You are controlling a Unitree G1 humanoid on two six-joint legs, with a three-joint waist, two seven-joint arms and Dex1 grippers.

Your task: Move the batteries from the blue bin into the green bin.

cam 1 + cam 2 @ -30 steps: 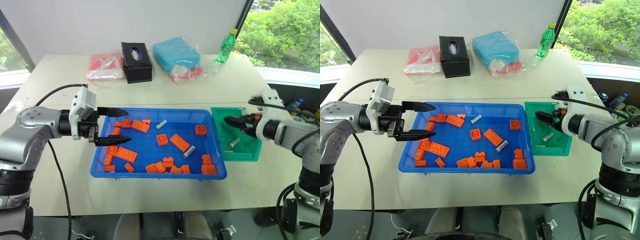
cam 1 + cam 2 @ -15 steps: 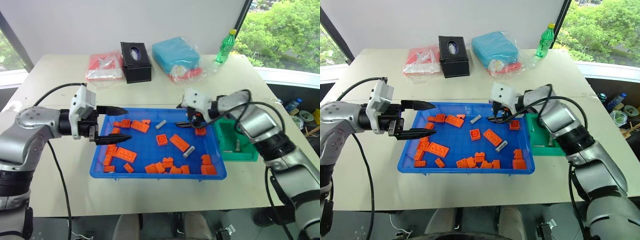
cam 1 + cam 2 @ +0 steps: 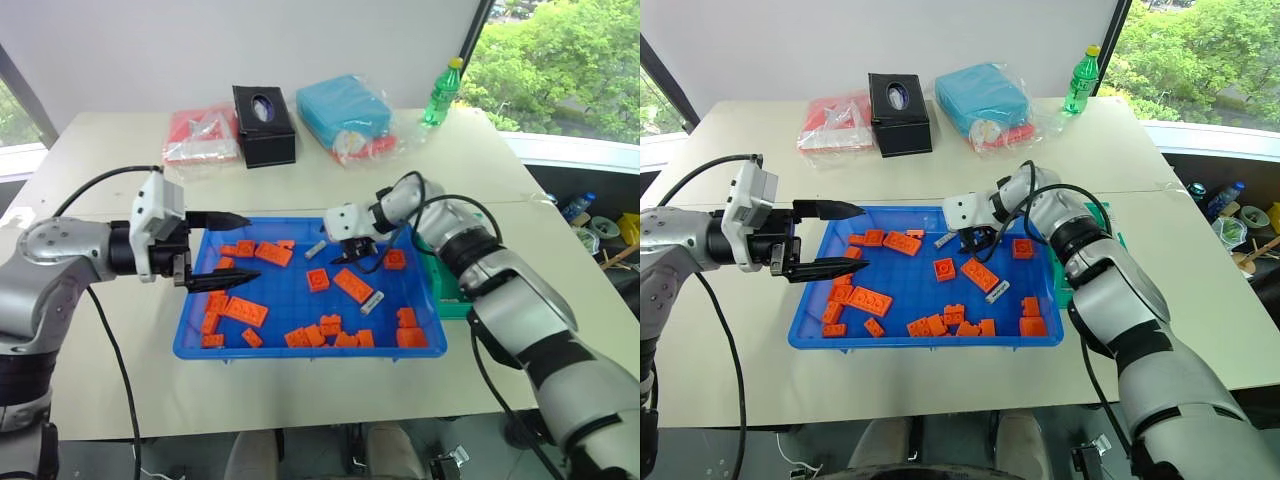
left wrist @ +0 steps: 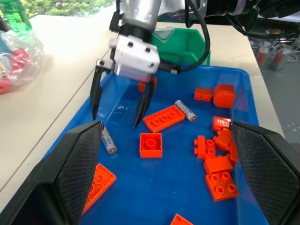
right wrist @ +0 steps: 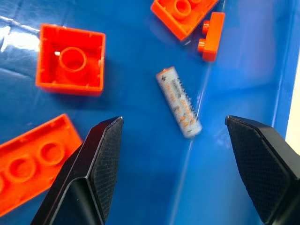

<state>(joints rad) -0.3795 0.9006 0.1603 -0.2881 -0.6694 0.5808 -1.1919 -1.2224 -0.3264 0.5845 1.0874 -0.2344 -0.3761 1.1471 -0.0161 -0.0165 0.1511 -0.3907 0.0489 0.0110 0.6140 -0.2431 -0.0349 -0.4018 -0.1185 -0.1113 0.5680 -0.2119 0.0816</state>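
Note:
The blue bin (image 3: 300,350) lies in front of me and holds two batteries among the bricks. One battery (image 3: 316,247) is near the back wall and the other (image 3: 373,301) is right of centre. My right gripper (image 3: 350,252) hangs open over the back part of the bin, pointing down. The rear battery (image 5: 178,101) lies on the floor just below the gap between its fingers, untouched. My left gripper (image 3: 252,248) stands open and empty over the bin's left end, pointing right. The green bin (image 4: 187,47) sits against the blue bin's right side, mostly behind my right arm.
Several orange bricks (image 3: 352,284) are scattered across the blue bin. Along the table's back stand a red packet (image 3: 200,135), a black tissue box (image 3: 265,125), a light-blue packet (image 3: 350,105) and a green bottle (image 3: 438,95).
My right gripper swung left from over the green bin to over the back of the blue bin and turned to point down, staying open. The left gripper kept its place.

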